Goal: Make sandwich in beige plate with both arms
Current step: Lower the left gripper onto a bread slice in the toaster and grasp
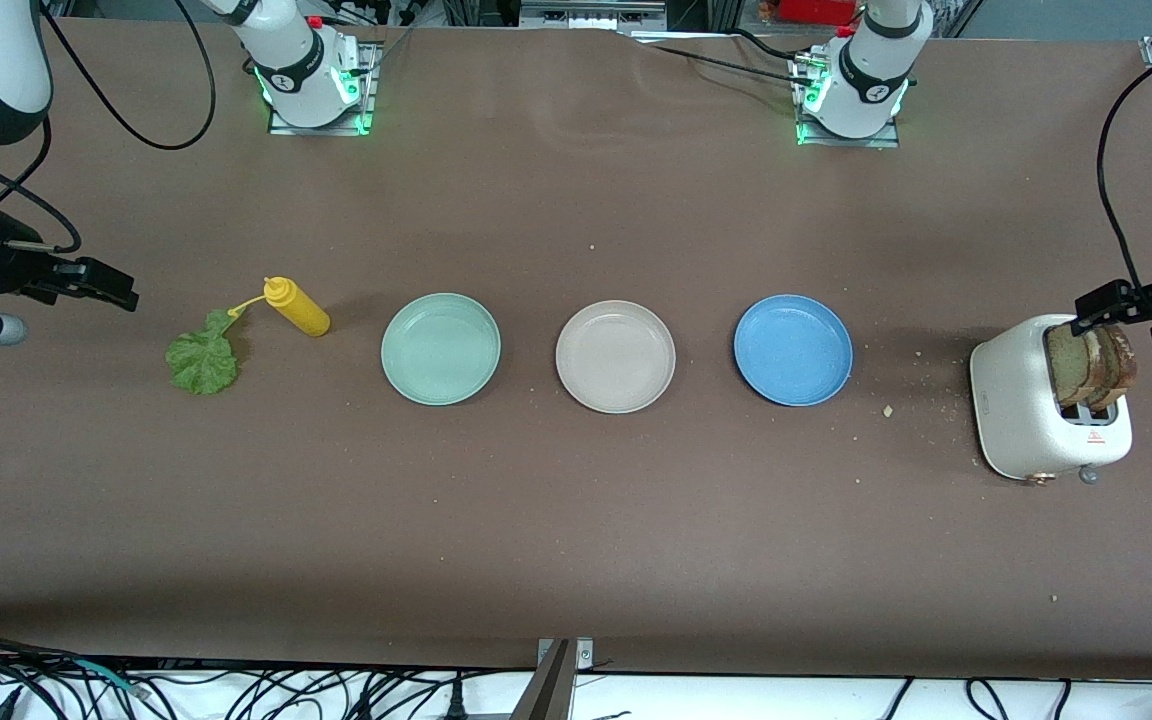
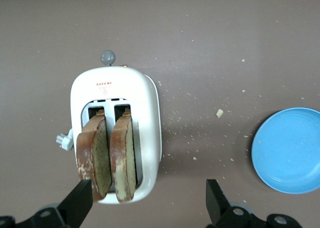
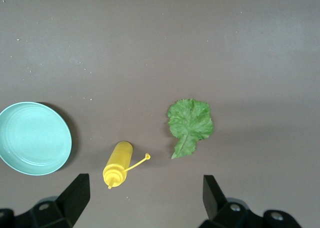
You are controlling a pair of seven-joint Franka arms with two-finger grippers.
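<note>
Beige plate (image 1: pixel 615 357): round, pale, bare, mid-table between mint plate (image 1: pixel 441 348) and blue plate (image 1: pixel 793 349). Bread slices (image 2: pixel 107 158) stood in toaster (image 2: pixel 147 118), plug visible in left wrist view only. Left gripper (image 2: pixel 147 200) gaped wide over toaster; right gripper (image 3: pixel 145 198) wide over mustard bottle (image 3: pixel 117 164), lettuce (image 3: pixel 190 124) at one o'clock.

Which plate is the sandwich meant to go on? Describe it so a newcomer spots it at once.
Three round plates lie in a row across the middle of the brown table. The target is the beige plate, in the middle, between the mint-green plate and the blue plate. It alone is pale cream.
</note>
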